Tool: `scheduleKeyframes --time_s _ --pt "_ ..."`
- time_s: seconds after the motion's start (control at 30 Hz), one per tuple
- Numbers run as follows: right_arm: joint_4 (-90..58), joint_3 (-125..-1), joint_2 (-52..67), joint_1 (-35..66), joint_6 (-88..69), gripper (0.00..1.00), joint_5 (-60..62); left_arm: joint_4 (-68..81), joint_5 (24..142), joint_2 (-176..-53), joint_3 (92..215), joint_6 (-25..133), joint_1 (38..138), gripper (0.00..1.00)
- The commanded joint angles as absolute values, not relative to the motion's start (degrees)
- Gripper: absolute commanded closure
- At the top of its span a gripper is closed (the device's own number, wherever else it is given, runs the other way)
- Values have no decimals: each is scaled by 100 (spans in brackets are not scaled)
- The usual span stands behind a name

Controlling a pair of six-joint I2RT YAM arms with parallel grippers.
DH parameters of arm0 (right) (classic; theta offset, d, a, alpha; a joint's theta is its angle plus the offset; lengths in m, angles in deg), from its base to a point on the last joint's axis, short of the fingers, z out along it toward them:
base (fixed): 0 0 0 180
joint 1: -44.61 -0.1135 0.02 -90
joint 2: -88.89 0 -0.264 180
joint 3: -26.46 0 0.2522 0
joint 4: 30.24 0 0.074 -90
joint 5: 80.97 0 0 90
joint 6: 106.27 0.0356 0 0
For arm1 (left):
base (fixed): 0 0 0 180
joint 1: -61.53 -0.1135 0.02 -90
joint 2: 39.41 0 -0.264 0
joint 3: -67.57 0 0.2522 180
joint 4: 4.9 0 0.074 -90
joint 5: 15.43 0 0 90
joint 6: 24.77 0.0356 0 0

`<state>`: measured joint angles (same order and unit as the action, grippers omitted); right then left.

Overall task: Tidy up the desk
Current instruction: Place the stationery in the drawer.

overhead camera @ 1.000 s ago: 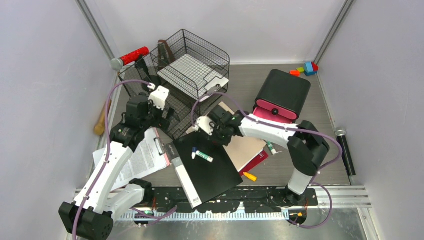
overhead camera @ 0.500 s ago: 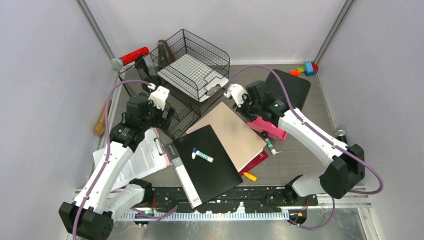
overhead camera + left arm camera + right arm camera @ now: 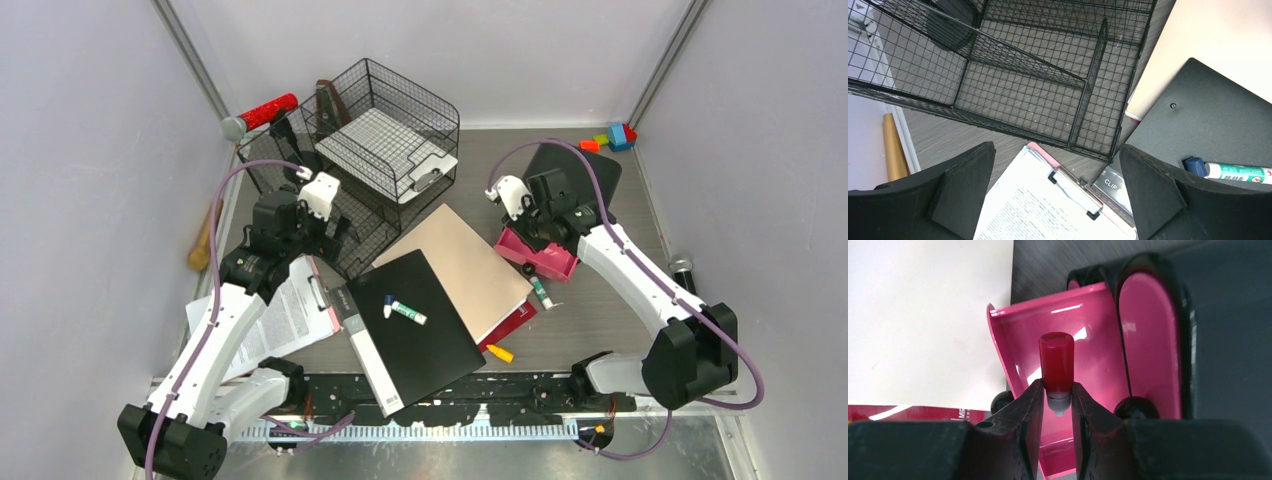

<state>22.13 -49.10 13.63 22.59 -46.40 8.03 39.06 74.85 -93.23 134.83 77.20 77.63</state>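
The grey wood-grain desk (image 3: 600,320) is cluttered. My right gripper (image 3: 535,225) is shut on a small red-capped marker (image 3: 1056,362) and holds it over the open pink drawer (image 3: 1088,340) of the black drawer unit (image 3: 590,170). In the right wrist view the gripper (image 3: 1057,405) pinches the marker just below its cap. My left gripper (image 3: 1058,185) is open and empty, above the clipboard with printed paper (image 3: 1048,210), beside the black wire-mesh rack (image 3: 1023,85).
A tan folder (image 3: 455,255) and a black binder (image 3: 415,330) with a green-labelled marker (image 3: 405,312) lie mid-desk. A yellow marker (image 3: 500,352) and a green marker (image 3: 541,293) lie nearby. Toy blocks (image 3: 612,137) sit back right, a black cylinder (image 3: 690,300) at the right wall.
My right arm has swung from over the black binder to the right and now hovers over the pulled-out pink drawer. The left arm has not moved.
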Motion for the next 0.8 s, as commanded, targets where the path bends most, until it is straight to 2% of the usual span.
scheduleKeyframes --time_s 0.0,0.1,0.23,0.47,0.77 --pt "2150 -4744 1535 2429 -4751 66 830 3668 7603 -9214 13531 7681 7735 1" --pt "2133 -4695 1548 2488 -4728 52 835 3656 7605 -9227 13530 7683 7735 1" --pt "2124 -4727 1680 2505 -4634 41 778 3657 7607 -9222 13517 7682 7735 1" --pt "2338 -4943 1978 2501 -4414 37 443 3655 7619 -9197 13495 7700 7735 1" --pt "2895 -4930 2439 2473 -4269 35 -917 3637 7634 -9197 13473 7718 7735 1"
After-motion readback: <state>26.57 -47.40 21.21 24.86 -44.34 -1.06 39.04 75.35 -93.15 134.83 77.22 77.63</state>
